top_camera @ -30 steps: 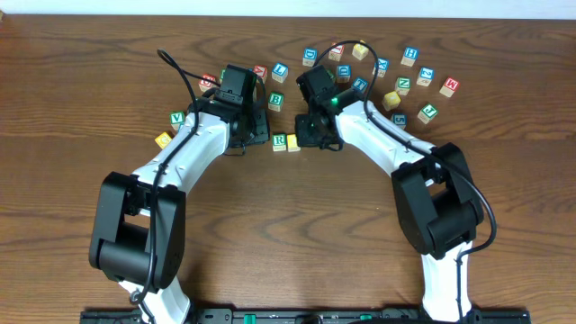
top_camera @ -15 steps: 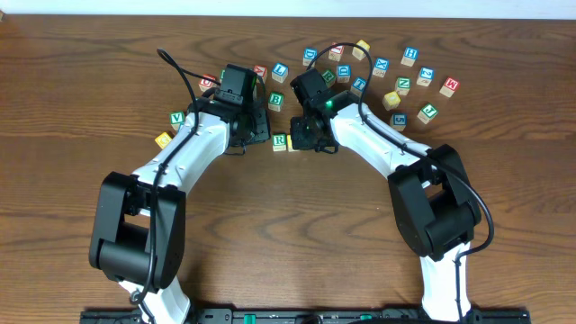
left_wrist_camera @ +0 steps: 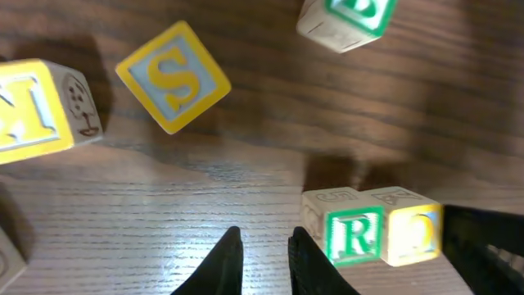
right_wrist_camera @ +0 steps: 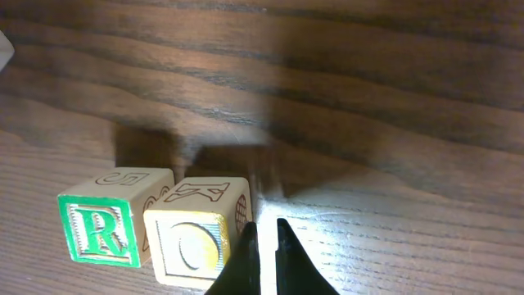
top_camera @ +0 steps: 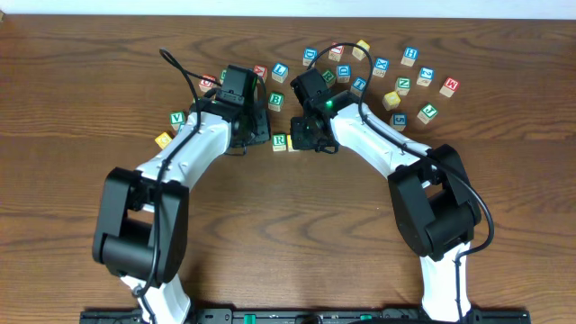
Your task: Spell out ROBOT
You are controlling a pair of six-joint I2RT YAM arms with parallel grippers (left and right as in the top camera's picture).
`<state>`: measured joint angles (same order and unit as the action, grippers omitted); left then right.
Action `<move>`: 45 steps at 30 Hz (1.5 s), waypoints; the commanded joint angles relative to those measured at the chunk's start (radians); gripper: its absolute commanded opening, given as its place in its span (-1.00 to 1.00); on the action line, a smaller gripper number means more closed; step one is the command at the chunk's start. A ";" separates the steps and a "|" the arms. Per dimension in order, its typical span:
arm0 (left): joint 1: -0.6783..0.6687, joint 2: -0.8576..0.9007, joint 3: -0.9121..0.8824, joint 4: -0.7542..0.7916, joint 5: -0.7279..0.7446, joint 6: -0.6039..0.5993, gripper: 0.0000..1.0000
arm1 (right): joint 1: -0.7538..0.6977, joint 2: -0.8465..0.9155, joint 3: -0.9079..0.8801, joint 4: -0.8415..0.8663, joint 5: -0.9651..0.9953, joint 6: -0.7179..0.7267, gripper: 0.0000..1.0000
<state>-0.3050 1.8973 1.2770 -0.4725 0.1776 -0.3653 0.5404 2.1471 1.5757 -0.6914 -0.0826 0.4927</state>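
Right gripper [right_wrist_camera: 262,246]: jaws pressed together, empty, tips down at the table [right_wrist_camera: 393,123] just right of the O cube [right_wrist_camera: 195,242]; contact with it cannot be confirmed. The O touches the R cube [right_wrist_camera: 100,229] on its left, making a short row. Left gripper [left_wrist_camera: 264,254]: jaws slightly apart, nothing between them, just left of the R. The B cube [left_wrist_camera: 348,16] lies apart beyond the pair. The S cube [left_wrist_camera: 172,75] sits turned, farther left. Other cubes [top_camera: 410,56] are scattered beyond both arms; the T cannot be identified.

Wooden R cube [right_wrist_camera: 102,225], glossy grained-wood table [right_wrist_camera: 368,123]
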 commanded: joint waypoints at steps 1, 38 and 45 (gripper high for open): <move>0.000 0.030 -0.010 -0.003 -0.003 0.005 -0.61 | 0.008 -0.020 -0.003 -0.017 -0.002 0.025 -0.94; 0.000 0.030 -0.010 -0.004 -0.002 0.005 -0.61 | 0.041 -0.020 -0.003 -0.006 -0.005 0.031 -0.86; -0.029 0.030 -0.010 -0.005 -0.003 0.005 -0.61 | 0.041 -0.019 -0.003 0.027 0.005 0.030 -0.83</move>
<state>-0.3122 1.9240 1.2766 -0.4728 0.1772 -0.3656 0.5785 2.1471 1.5753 -0.6800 -0.0956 0.5125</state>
